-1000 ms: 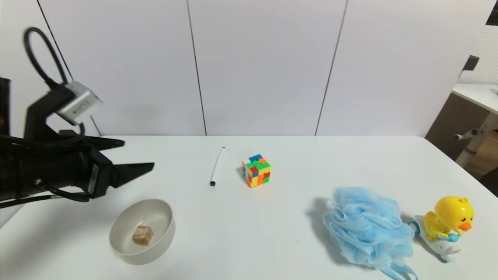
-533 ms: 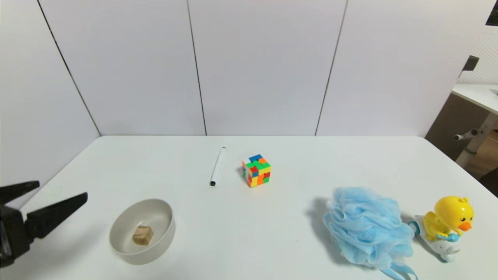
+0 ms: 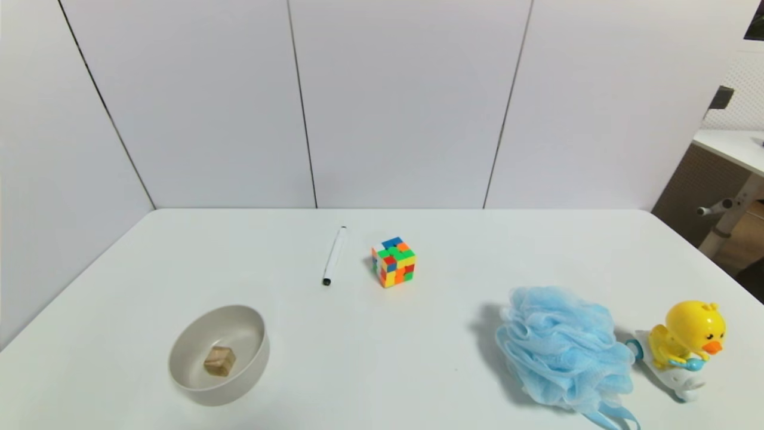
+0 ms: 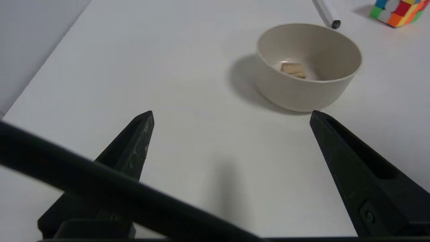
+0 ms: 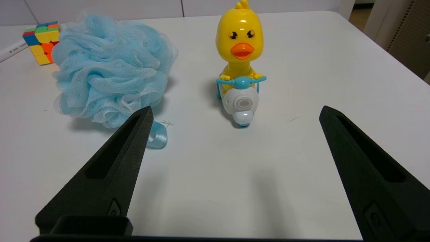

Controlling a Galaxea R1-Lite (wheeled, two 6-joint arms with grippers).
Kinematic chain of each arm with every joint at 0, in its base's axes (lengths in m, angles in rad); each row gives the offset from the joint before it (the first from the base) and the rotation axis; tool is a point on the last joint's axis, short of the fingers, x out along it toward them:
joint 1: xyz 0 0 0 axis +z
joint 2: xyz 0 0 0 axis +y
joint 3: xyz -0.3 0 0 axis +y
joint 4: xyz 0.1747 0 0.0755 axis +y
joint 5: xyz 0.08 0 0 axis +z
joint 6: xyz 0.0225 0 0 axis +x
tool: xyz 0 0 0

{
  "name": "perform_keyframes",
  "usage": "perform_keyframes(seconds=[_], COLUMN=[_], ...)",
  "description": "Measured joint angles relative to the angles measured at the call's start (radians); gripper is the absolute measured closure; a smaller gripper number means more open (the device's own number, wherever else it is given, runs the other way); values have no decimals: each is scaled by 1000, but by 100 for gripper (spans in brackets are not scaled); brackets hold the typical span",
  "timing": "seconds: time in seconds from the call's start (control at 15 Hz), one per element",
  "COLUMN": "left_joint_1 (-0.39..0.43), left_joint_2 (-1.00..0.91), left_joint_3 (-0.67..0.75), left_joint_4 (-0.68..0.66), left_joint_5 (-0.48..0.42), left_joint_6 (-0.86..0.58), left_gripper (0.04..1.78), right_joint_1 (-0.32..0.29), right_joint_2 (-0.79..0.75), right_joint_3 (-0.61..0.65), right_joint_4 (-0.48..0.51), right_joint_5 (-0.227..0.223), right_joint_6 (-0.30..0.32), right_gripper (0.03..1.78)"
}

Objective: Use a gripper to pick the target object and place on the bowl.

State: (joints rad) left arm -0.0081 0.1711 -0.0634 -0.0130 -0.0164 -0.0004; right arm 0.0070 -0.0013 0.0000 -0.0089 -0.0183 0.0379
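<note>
over on the near left the left gripper [image 4: 231, 116] hangs low with its fingers spread wide, holding nothing. just past it sits the bowl [image 3: 218, 355] with the wooden cube [image 3: 219, 361] inside. farther back are a pen [image 3: 333, 255] and puzzle cube [image 3: 393, 261]. near right, the right gripper [image 5: 235, 112] is spread wide too, facing the blue loofah [image 3: 561, 349] and duck toy [image 3: 686, 346].

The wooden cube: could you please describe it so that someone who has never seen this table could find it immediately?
On the white table, look to the near left corner for the off-white bowl. The wooden cube lies inside it on the bottom. It is small, plain tan with visible grain, unlike the larger multicoloured puzzle cube farther back beside the white pen.
</note>
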Motion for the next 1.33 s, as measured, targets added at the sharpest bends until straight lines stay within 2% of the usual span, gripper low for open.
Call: perform_keyframes(seconds=[0.13,0.4,1.33], left_joint_1=[1,0,0], left_joint_2=[-94,-160,-173], left_joint_3=[46,62,63], left_joint_4=[13,13,13], left_joint_5=[44,49,48], left_joint_6=[-31,-34,-34], left_gripper=[15,14,13], right_joint_1=[0,0,0], right_joint_2=[0,0,0], right_joint_3=[0,0,0], right_joint_4=[0,0,1], right_joint_5=[0,0,0], right_joint_6=[0,0,-2], right_gripper=[10,10,10])
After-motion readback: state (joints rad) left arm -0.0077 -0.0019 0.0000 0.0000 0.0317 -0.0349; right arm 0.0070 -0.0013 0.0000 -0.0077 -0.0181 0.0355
